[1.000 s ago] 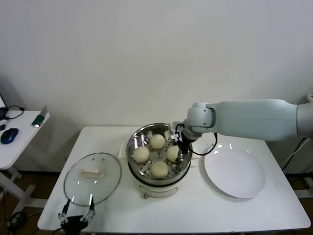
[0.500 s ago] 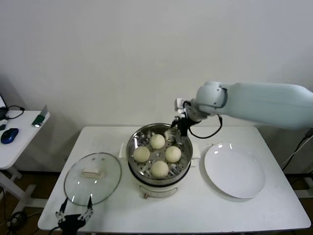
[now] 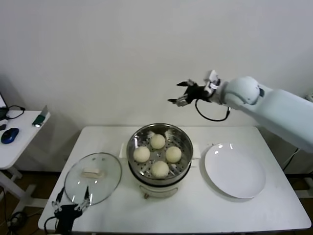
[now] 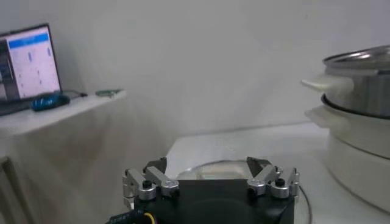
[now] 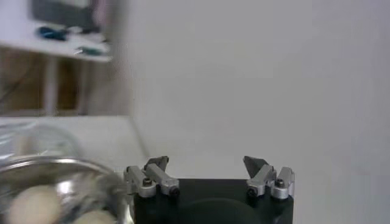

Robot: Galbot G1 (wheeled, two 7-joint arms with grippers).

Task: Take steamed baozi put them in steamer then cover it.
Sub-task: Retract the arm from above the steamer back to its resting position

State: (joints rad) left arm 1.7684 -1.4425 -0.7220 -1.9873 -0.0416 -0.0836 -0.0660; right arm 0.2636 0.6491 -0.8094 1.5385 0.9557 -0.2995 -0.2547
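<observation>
Evenly and brightly lit from above, with only soft, faint shadows on the white table around the steamer. Small bright glints on the plate to the right of the steamer and on the cover to its left, plus a sheen along the steamer's steel rim. Sharp in the head view; softer in both wrist views, with the steamer and its steamed baozi smeared and out of focus in the right wrist view.
</observation>
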